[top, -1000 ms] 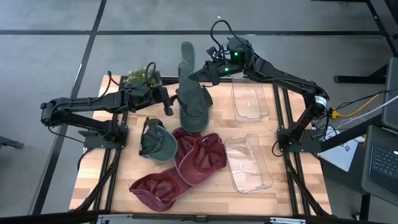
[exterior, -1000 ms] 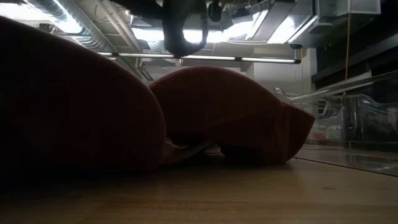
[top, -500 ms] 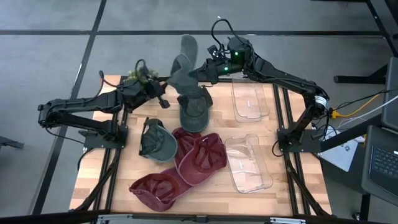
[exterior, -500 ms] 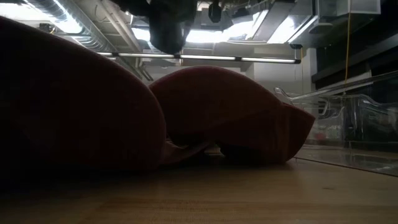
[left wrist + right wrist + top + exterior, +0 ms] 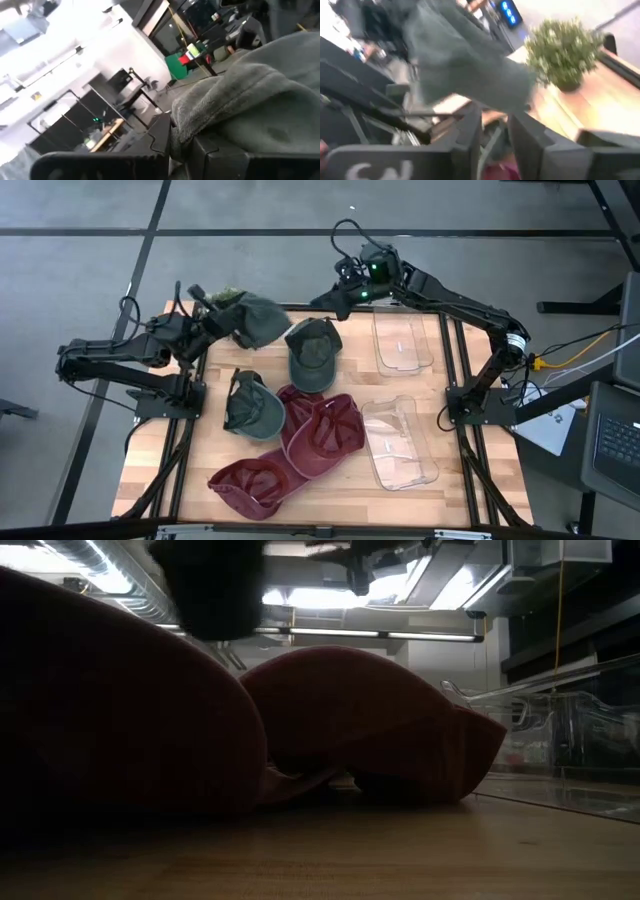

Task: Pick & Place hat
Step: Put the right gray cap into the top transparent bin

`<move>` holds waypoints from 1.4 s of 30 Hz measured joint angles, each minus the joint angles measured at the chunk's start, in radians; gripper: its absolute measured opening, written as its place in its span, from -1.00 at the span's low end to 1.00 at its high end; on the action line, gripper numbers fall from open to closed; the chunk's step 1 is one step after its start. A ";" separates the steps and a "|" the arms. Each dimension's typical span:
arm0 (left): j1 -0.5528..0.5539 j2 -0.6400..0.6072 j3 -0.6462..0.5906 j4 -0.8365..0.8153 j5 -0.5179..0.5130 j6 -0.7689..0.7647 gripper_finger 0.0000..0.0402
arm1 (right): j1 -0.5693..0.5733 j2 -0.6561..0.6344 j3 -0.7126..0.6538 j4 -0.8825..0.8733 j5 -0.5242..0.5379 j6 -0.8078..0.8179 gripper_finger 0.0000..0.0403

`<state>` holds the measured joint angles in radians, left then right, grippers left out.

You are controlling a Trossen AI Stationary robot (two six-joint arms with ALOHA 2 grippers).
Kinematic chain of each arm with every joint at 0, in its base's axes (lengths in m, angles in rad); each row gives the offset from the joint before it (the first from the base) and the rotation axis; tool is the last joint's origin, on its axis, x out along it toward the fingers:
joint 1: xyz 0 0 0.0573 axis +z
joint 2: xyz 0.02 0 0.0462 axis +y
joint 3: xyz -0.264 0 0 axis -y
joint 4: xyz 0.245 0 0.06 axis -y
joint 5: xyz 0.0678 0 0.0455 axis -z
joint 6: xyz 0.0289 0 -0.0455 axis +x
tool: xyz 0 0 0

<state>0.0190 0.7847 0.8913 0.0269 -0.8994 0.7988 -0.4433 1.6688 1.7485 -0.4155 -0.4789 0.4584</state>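
A grey-green hat (image 5: 256, 320) hangs over the table's far left part, with my left gripper (image 5: 220, 322) shut on it. In the low view it shows as a dark shape (image 5: 214, 588) at the top. My right gripper (image 5: 337, 296) stands above the far edge, to the hat's right and apart from it, open with nothing between its fingers (image 5: 471, 131). A second green hat (image 5: 312, 352) lies open side up on the table below it. A third green cap (image 5: 250, 406) lies nearer. My left gripper pinches a bunched edge of the hat's grey cloth (image 5: 186, 119) between its two fingers. It comes at the hat from the table's left, roughly level. The hat sticks out past the fingers toward the right, lifted clear of the table.
Two maroon caps (image 5: 322, 432) (image 5: 255, 484) lie in the near middle and fill the low view (image 5: 360, 720). Two clear trays (image 5: 402, 340) (image 5: 400, 442) sit on the right. A small green plant (image 5: 226, 298) stands at the far left edge, close behind the held hat.
My left gripper has taken hold of the raised hat and drawn it toward the table's left and far edge. The hat has come away from my right gripper, which has stayed over the far edge. The hat on the table has kept its place.
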 joint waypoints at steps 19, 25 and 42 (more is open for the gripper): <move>-0.072 0.004 0.000 -0.158 0.387 -0.060 -0.89 | 0.118 0.000 0.000 -0.035 -0.010 -0.602 0.17; -0.066 0.067 0.000 -0.127 0.404 -0.101 -0.89 | 0.174 0.013 0.000 0.032 0.077 -0.526 0.41; -0.065 0.210 0.021 0.123 0.384 0.030 -0.89 | 0.207 0.056 0.000 0.045 0.082 -0.438 0.83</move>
<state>-0.0460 0.9951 0.9127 0.1499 -0.5152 0.8289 -0.2359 1.7252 1.7485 -0.3706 -0.3969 0.0208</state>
